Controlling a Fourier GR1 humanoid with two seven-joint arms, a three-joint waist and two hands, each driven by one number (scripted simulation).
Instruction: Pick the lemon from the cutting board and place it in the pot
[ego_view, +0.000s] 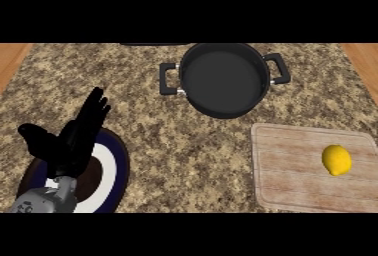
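Lemon (337, 160) lying on the board (295, 170)
Left hand (74, 140) is being held spread above a plate (114, 170); the pot (221, 80) is sitting apart.

A kitchen, seen from above. A speckled brown and tan stone counter (192, 140) is filling most of the view, with strips of wood showing at its far left and right edges. Cooking things are sitting on it: a black pot (224, 80) with two side handles, a pale wooden cutting board (295, 175), and a round plate (111, 175) with a dark blue rim.
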